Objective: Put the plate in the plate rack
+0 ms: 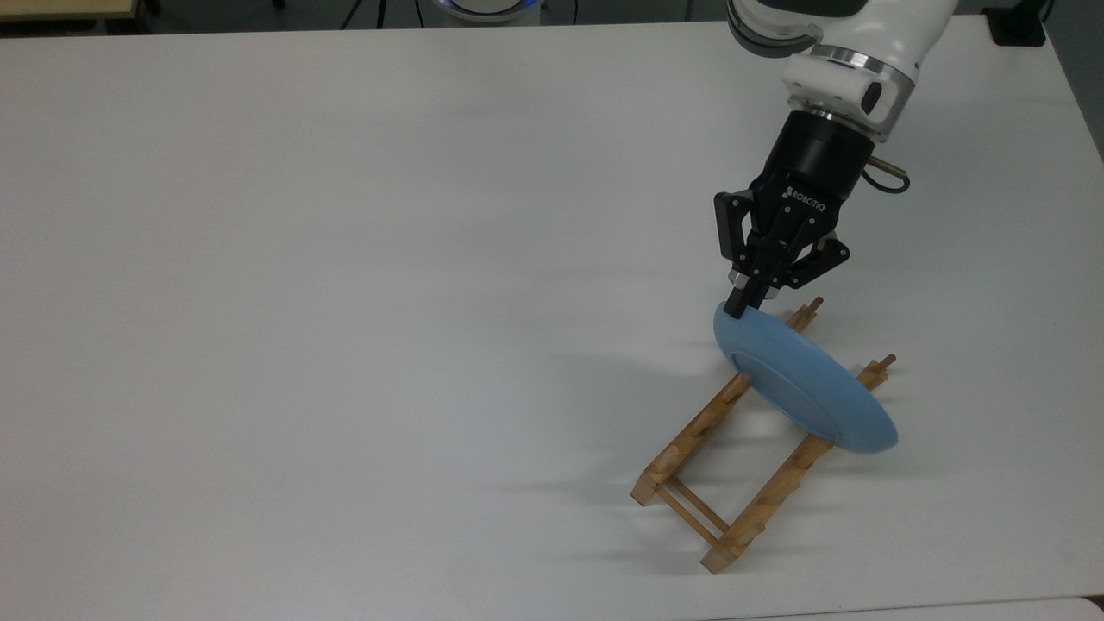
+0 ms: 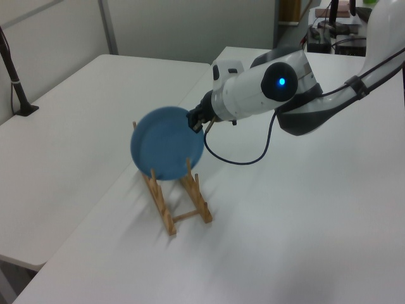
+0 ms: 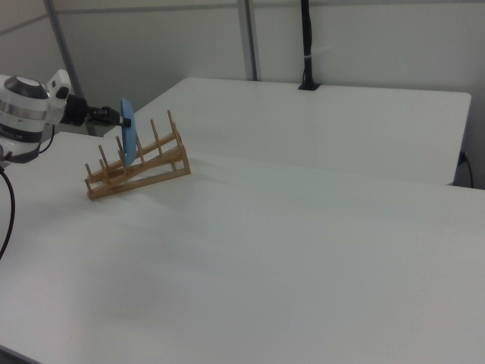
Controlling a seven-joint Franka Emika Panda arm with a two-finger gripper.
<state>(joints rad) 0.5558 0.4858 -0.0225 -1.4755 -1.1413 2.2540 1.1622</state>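
Note:
The light-blue plate (image 1: 802,384) stands on edge, slanted across the far half of the wooden plate rack (image 1: 690,431). Its lower rim sits down between the two rails. In the left view the plate (image 2: 166,142) has upright pegs just in front of it on the rack (image 2: 183,206). My black gripper (image 1: 740,304) is shut on the plate's upper rim, reaching down from the top view's upper right. In the right view the gripper (image 3: 120,117) holds the top of the plate (image 3: 127,140), seen edge-on among the pegs of the rack (image 3: 151,171).
The rack rests on a white table (image 1: 345,302), close to its front edge (image 1: 862,606) in the top view. A black pole with a clamp (image 2: 16,82) stands at the left view's left table edge. A cable (image 2: 243,158) hangs under the arm.

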